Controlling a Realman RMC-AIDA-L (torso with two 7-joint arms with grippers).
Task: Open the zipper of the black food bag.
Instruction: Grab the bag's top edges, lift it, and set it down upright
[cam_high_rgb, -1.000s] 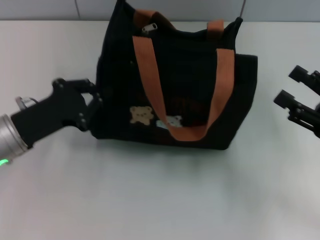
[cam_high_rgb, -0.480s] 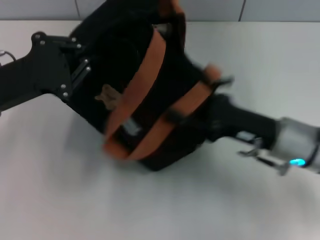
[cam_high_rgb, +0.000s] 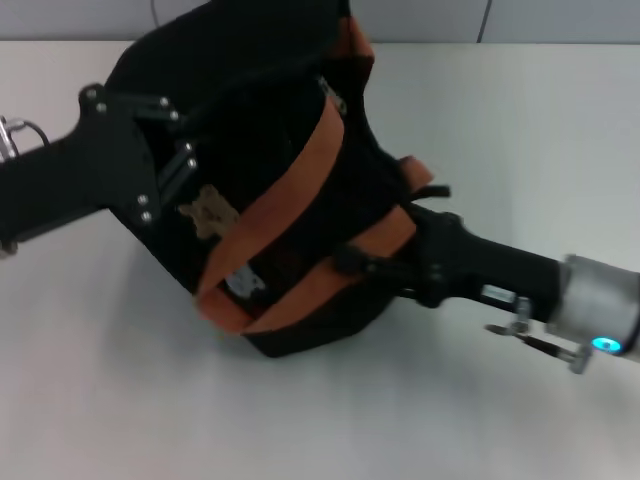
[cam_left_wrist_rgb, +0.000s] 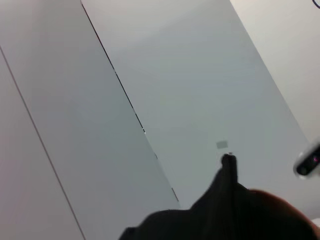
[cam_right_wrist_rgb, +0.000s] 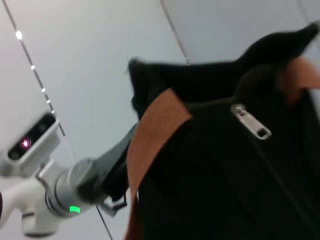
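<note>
From the head view, the black food bag (cam_high_rgb: 270, 190) sits tilted on the counter (cam_high_rgb: 500, 120), squeezed between the left pincer (cam_high_rgb: 175, 160) and the right pincer (cam_high_rgb: 365, 262); whether either clasps fabric cannot be told, and loose contact could let it topple. The left wrist view shows only a fabric corner. In the right wrist view the zipper (cam_right_wrist_rgb: 251, 122) is ungrasped, so tilt may hinder reaching it.

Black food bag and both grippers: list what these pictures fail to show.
- Left gripper fingertips: head view, buried against the black food bag; open or shut unclear.
- Right gripper fingertips: head view, hidden among the brown straps.
- Zipper: right wrist view shows only the silver pull; the line's far end is cut off.
- Left wrist view: only a dark bag corner.
</note>
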